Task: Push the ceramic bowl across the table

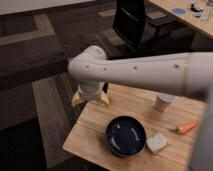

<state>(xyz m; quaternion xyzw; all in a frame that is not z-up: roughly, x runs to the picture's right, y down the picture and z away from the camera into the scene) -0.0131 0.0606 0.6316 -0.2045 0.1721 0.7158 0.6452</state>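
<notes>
The ceramic bowl (pixel 126 135), wide, shallow and dark navy, sits on the light wood table (pixel 92 132) near its front middle. My gripper (pixel 90 101) hangs from the white arm at the table's far left edge, behind and to the left of the bowl and apart from it. Its two tan fingers (pixel 76 100) stand spread and hold nothing. The arm crosses the view above the table from the right.
A small white cup (pixel 164 102) stands at the back right of the table. An orange carrot-like item (pixel 186 128) and a pale lump (pixel 156 143) lie right of the bowl. A black office chair (pixel 132 22) and a long desk (pixel 185 15) stand behind.
</notes>
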